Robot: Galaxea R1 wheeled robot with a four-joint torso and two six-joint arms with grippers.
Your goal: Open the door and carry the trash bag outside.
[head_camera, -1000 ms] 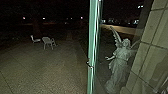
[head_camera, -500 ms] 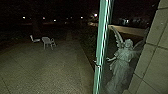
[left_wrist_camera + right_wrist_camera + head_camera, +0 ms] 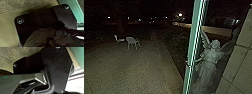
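Observation:
In the head view the door (image 3: 193, 47) shows as a tall pale-green edge right of centre, with a small handle or latch part partway down it. Open paving lies to its left. Dark, crumpled plastic of the trash bag (image 3: 41, 36) lies against the robot's dark plate in the left wrist view, with folds bunched near a knot-like spot. A green-tinted door part (image 3: 75, 11) stands beyond the plate there. How either gripper stands cannot be made out.
A winged statue (image 3: 209, 62) stands just right of the door edge, beside a tiled stone wall (image 3: 236, 67). Two pale chairs (image 3: 132, 42) are farther off to the left on the paving (image 3: 129, 72). Dark planting (image 3: 176, 42) borders the paving.
The head camera has moved: the door edge, statue and wall now appear farther right, and more planting and paving border shows left of the door. The chairs look nearly unchanged.

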